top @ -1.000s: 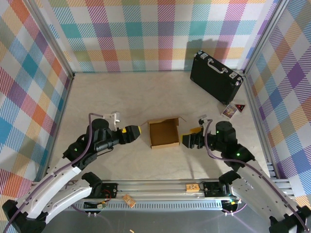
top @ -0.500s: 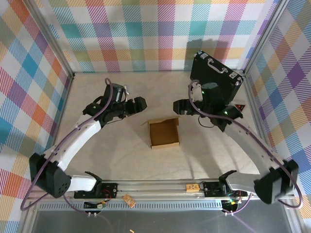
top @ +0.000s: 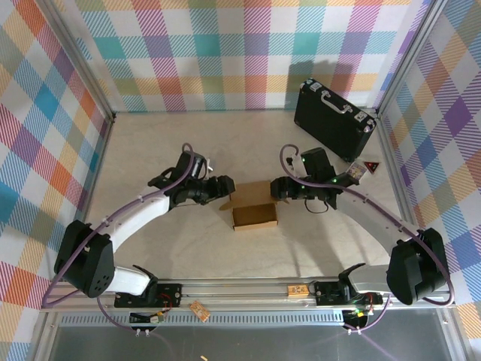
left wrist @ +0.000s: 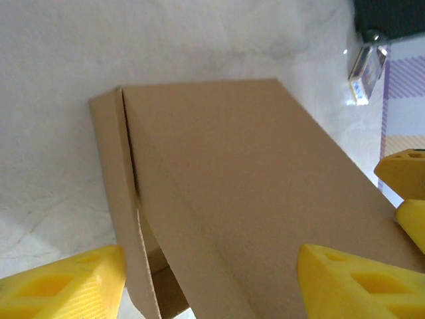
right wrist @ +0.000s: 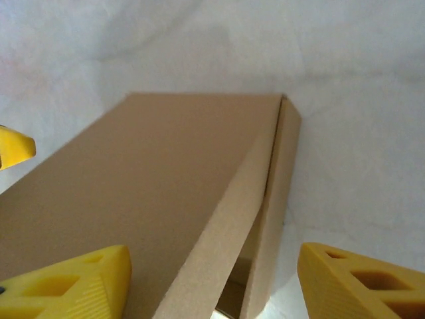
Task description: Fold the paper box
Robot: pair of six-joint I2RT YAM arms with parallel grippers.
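The paper box [top: 254,216] is brown cardboard and stands at the table's middle, its back lid flap [top: 252,192] tilted forward over the open tray. My left gripper [top: 225,189] is at the box's back left corner, and my right gripper [top: 278,188] is at the back right corner. In the left wrist view the left gripper [left wrist: 212,286] is open, its yellow fingers [left wrist: 63,286] straddling the side wall and the sloping lid [left wrist: 226,173]. In the right wrist view the right gripper [right wrist: 214,282] is open in the same way over the lid [right wrist: 146,173] and the side wall [right wrist: 275,199].
A black hard case [top: 334,120] with silver trim lies at the back right. Two small cards [top: 353,171] lie just in front of it. Checked walls and metal frame posts [top: 83,68] close the table on three sides.
Both arms have come down from behind the box onto its back corners. The lid flap, which lay back a moment ago, now leans forward over the tray. Both jaws have narrowed.
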